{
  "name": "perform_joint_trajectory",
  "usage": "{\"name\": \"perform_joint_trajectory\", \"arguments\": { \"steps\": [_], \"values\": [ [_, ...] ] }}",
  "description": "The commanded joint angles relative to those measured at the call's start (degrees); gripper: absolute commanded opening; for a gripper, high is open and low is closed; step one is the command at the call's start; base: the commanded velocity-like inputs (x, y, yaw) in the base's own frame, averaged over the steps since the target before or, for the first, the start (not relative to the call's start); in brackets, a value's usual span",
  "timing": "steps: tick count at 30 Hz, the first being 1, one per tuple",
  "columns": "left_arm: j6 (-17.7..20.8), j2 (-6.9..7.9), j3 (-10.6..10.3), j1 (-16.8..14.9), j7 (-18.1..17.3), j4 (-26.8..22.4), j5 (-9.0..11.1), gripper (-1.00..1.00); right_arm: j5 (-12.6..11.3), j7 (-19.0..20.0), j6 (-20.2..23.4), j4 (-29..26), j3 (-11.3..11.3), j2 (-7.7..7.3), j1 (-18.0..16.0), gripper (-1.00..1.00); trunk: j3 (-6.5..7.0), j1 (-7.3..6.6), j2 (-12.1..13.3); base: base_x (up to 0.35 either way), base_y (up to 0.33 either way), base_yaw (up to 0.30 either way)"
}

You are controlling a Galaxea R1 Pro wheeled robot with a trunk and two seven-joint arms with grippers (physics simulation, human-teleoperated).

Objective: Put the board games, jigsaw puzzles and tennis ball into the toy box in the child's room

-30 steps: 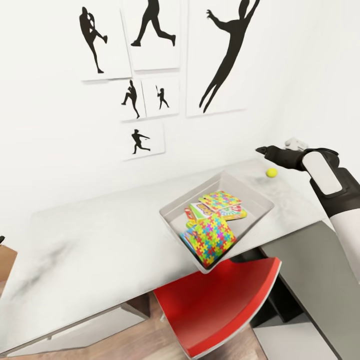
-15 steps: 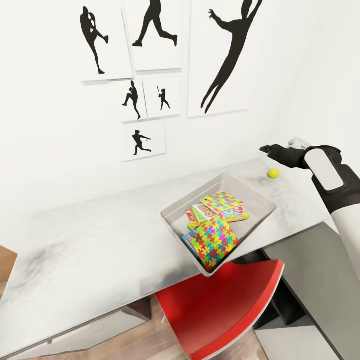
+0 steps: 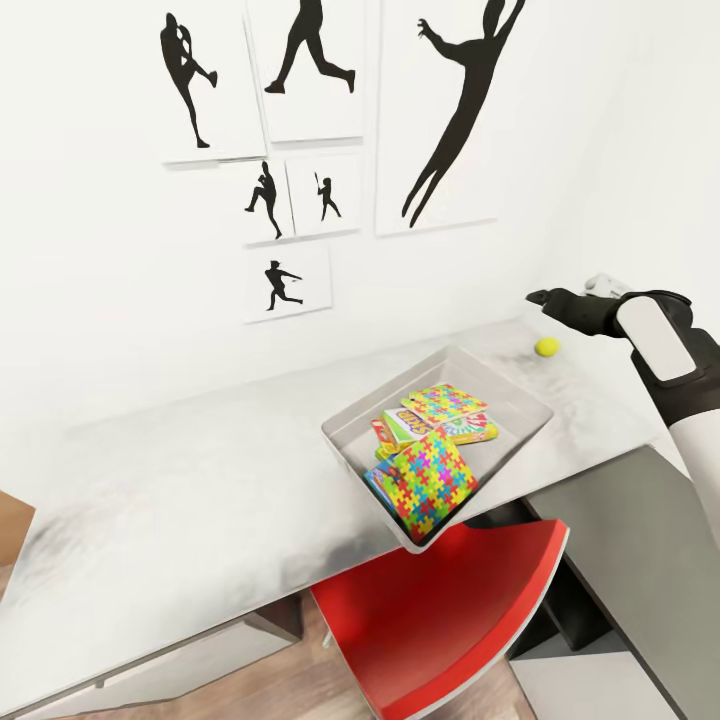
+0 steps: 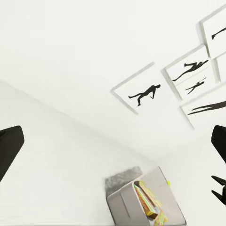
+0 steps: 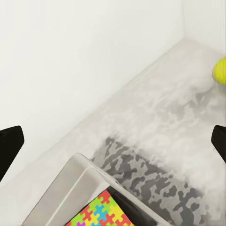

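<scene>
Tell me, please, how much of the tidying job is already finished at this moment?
Mostly done, it seems: the toy box on the table already holds colourful puzzle and game boxes, with a jigsaw puzzle on top; an exact count is not possible. In hand: nothing yet; the right pincer hovers open above the tennis ball. Left: the ball lies on the table outside the box and must go in.
</scene>
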Motion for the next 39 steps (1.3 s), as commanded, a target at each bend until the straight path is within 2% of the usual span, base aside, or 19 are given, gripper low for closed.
{"name": "perform_joint_trajectory", "arguments": {
  "steps": [1,5,10,11,14,15,17,18,21,22,24,25,27,31,34,35,37,38,39],
  "values": [
    [0.29,-0.64,1.05,0.65,-0.03,0.01,-0.64,1.00,-0.60,-0.57,-0.02,-0.07,0.21,-0.22,-0.07,1.00,-0.09,0.04,-0.10,0.001,0.001,0.000],
    [0.34,-2.26,3.29,1.63,-0.04,0.02,-2.56,1.00,-0.60,-0.58,-0.05,-0.07,0.19,-0.43,-0.06,1.00,-0.09,0.04,-0.10,0.000,0.000,0.000],
    [0.44,-6.19,7.04,2.89,-0.05,0.04,-7.63,1.00,-0.60,-0.57,-0.07,-0.09,0.13,-0.69,-0.05,1.00,-0.09,0.04,-0.10,0.000,0.000,0.000],
    [0.44,-6.19,7.04,2.89,-0.05,0.04,-7.63,1.00,-0.60,-0.57,-0.07,-0.09,0.13,-0.69,-0.05,1.00,-0.09,0.04,-0.10,0.000,0.000,0.000],
    [0.46,-9.60,9.12,3.76,-0.05,0.08,-12.11,1.00,-0.60,-0.56,-0.04,-0.13,0.09,-1.07,-0.06,1.00,-0.09,0.04,-0.10,0.000,0.000,0.000],
    [0.46,-9.60,9.12,3.76,-0.05,0.08,-12.11,1.00,-0.60,-0.56,-0.04,-0.13,0.09,-1.07,-0.06,1.00,-0.09,0.04,-0.10,0.000,0.000,0.000],
    [0.45,-11.84,10.64,4.24,-0.09,0.10,-15.43,1.00,-0.67,-0.55,-0.03,-0.19,0.08,-1.52,-0.04,1.00,-0.09,0.04,-0.10,0.000,0.000,0.000],
    [0.45,-11.84,10.64,4.24,-0.09,0.10,-15.43,1.00,-0.67,-0.55,-0.03,-0.19,0.08,-1.52,-0.04,1.00,-0.09,0.04,-0.10,0.000,0.000,0.000],
    [0.44,-15.08,13.53,4.67,-0.16,0.12,-20.60,1.00,-0.72,-0.42,-0.02,-0.31,0.08,-2.21,0.03,1.00,-0.09,0.04,-0.10,0.000,0.000,0.000],
    [0.44,-15.08,13.53,4.67,-0.16,0.12,-20.60,1.00,-0.72,-0.42,-0.02,-0.31,0.08,-2.21,0.03,1.00,-0.09,0.04,-0.10,0.000,0.000,0.000],
    [0.45,-17.10,15.94,4.83,-0.18,0.13,-23.97,1.00,-0.74,-0.37,-0.02,-0.35,0.10,-2.47,0.11,1.00,-0.09,0.04,-0.10,0.000,0.000,0.000],
    [0.45,-17.10,15.94,4.83,-0.18,0.13,-23.97,1.00,-0.74,-0.37,-0.02,-0.35,0.10,-2.47,0.11,1.00,-0.09,0.04,-0.10,0.000,0.000,0.000],
    [0.48,-19.01,18.60,4.94,-0.20,0.13,-26.88,1.00,-0.75,-0.28,-0.02,-0.38,0.15,-2.61,0.18,1.00,-0.09,0.04,-0.10,0.000,0.000,0.000],
    [0.51,-20.75,20.98,5.04,-0.21,0.12,-29.35,1.00,-0.76,-0.23,-0.02,-0.40,0.21,-2.69,0.25,1.00,-0.09,0.04,-0.10,0.000,0.000,0.000],
    [0.53,-23.18,23.21,5.12,-0.18,0.13,-33.78,1.00,-0.75,-0.08,-0.02,-0.41,0.26,-2.76,0.33,1.00,-0.09,0.04,-0.10,0.000,0.000,0.000],
    [0.53,-23.18,23.21,5.12,-0.18,0.13,-33.78,1.00,-0.75,-0.08,-0.02,-0.41,0.26,-2.76,0.33,1.00,-0.09,0.04,-0.10,0.000,0.000,0.000],
    [0.54,-24.61,24.10,5.15,-0.16,0.19,-37.73,1.00,-0.70,0.02,0.02,-0.42,0.28,-2.79,0.38,1.00,-0.09,0.04,-0.10,0.000,0.000,0.000],
    [0.54,-24.61,24.10,5.15,-0.16,0.19,-37.73,1.00,-0.70,0.02,0.02,-0.42,0.28,-2.79,0.38,1.00,-0.09,0.04,-0.10,0.000,0.000,0.000],
    [0.55,-25.30,24.43,5.17,-0.16,0.21,-39.96,1.00,-0.71,0.05,0.03,-0.42,0.29,-2.80,0.39,1.00,-0.09,0.04,-0.10,0.000,0.000,0.000]
  ]
}}
